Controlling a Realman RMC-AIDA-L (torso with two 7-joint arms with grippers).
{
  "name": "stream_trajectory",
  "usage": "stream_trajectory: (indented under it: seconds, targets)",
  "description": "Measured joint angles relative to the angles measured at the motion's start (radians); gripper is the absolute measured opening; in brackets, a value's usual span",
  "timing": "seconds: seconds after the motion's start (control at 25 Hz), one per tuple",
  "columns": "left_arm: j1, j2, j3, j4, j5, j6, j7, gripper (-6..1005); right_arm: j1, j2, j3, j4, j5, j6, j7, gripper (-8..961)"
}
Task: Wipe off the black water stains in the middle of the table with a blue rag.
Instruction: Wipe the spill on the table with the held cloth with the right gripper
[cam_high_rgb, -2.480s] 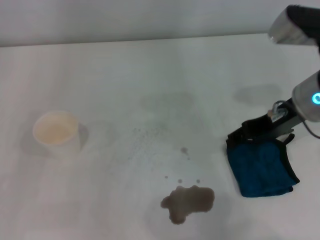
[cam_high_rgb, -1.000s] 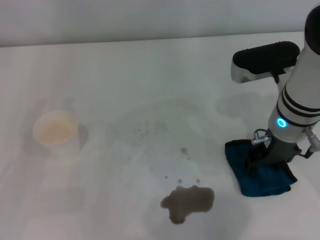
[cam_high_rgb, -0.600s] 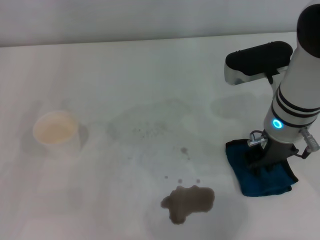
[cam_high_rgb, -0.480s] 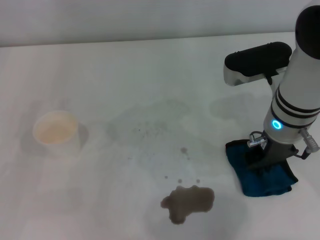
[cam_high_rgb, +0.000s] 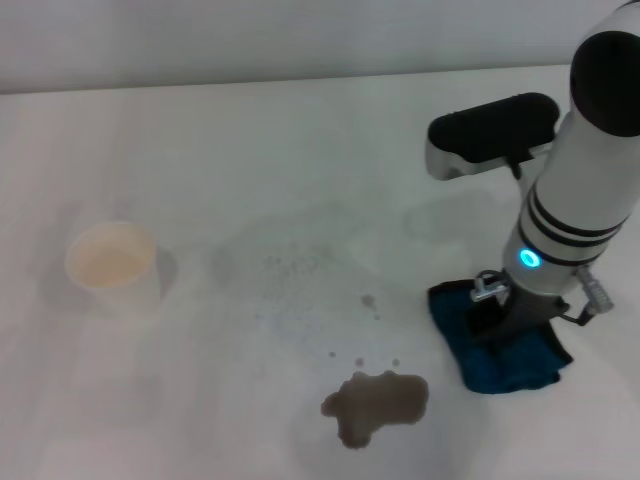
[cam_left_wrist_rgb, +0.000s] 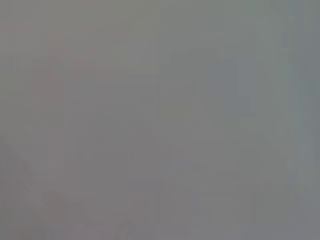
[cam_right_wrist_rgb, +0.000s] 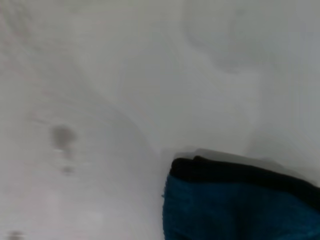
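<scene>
Soft, even light leaves faint grey shadows on the table; the left wrist view is blank grey.

The white table carried a white paper cup standing upright on its left side. Near the front middle lay the black water stains, a brownish puddle with a few small droplets beyond it. Just to the right of the puddle, apart from it, lay the blue rag.
</scene>
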Motion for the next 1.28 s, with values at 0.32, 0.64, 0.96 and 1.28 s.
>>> stream_trajectory:
  seconds: [0.32,0.64,0.96,1.28]
  targets:
    - [-0.016,0.007,0.000,0.000,0.000,0.000,-0.002,879,0.021,0.001,-0.074,-0.036,0.084,-0.055,0.016,68]
    - [-0.022,0.012,0.000,-0.001,0.000,0.001,-0.004,880,0.082,0.000,-0.227,-0.030,0.167,-0.066,0.085,66]
    - [-0.022,0.005,0.006,-0.002,0.000,-0.002,0.003,879,0.207,0.000,-0.387,-0.022,0.292,-0.105,0.176,64]
    - [-0.022,0.010,0.010,-0.002,0.009,-0.002,0.004,879,0.309,0.000,-0.497,0.042,0.442,-0.207,0.189,64]
